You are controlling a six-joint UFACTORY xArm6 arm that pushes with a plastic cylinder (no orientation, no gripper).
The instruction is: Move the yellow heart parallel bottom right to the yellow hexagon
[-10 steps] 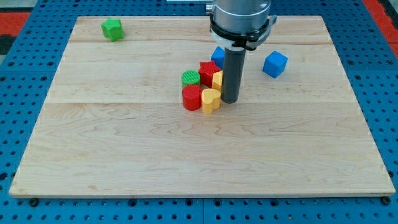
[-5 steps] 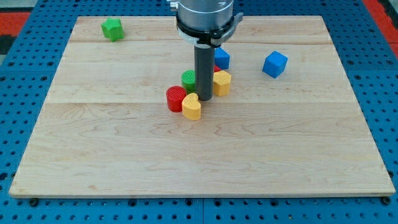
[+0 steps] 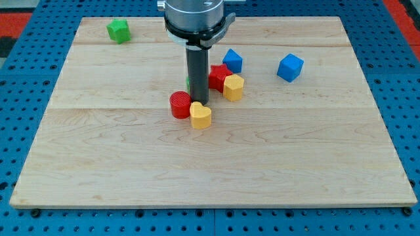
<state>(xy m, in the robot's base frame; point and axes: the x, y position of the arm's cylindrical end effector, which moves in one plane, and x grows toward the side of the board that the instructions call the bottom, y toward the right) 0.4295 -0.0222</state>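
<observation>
The yellow heart lies near the board's middle, touching the red cylinder on its left. The yellow hexagon sits up and to the right of the heart, touching the red star. My tip stands just above the heart, between the red cylinder and the hexagon, right at the heart's upper edge. A green cylinder is almost wholly hidden behind the rod.
A blue block sits above the red star. A blue cube lies further right. A green star-like block sits at the board's top left. The wooden board lies on a blue pegboard.
My rod has moved left, pushing the yellow heart and red cylinder left and slightly down, away from the hexagon. The hexagon and red star now stand uncovered to its right.
</observation>
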